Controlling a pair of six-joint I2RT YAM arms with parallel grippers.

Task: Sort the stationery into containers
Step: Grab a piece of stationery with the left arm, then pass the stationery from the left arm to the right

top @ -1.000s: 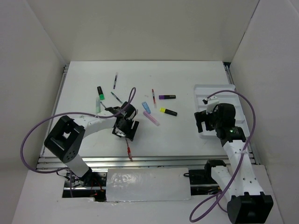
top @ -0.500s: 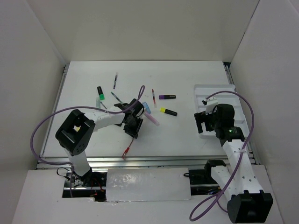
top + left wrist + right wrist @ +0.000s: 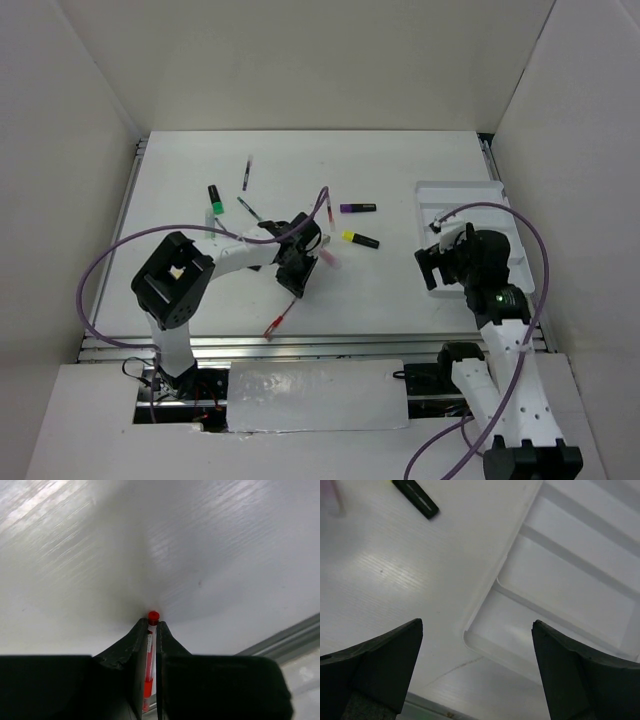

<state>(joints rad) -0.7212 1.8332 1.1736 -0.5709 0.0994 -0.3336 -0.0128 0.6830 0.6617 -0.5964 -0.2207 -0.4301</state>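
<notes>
Right now your left hand (image 3: 152, 626) is pinched tight on a thin red pen (image 3: 149, 655), near the front edge of the desk (image 3: 400, 290). Your right hand (image 3: 475, 630) hangs spread wide and empty over the near corner of the white tray (image 3: 560, 590).

Thin red plastic pen (image 3: 149, 652) was clamped lengthwise between the fingers of the left gripper (image 3: 152, 626), its red end cap just past the fingertips. A green-capped stubby black highlighter (image 3: 214, 197), a purple-capped one (image 3: 357, 208) and a yellow-capped one (image 3: 360, 239) lay flat, apart. A thin dark pen (image 3: 246, 172) lay beyond the green-capped one. White shallow plastic tray (image 3: 580, 587) with long parallel compartments lay flat at right.
</notes>
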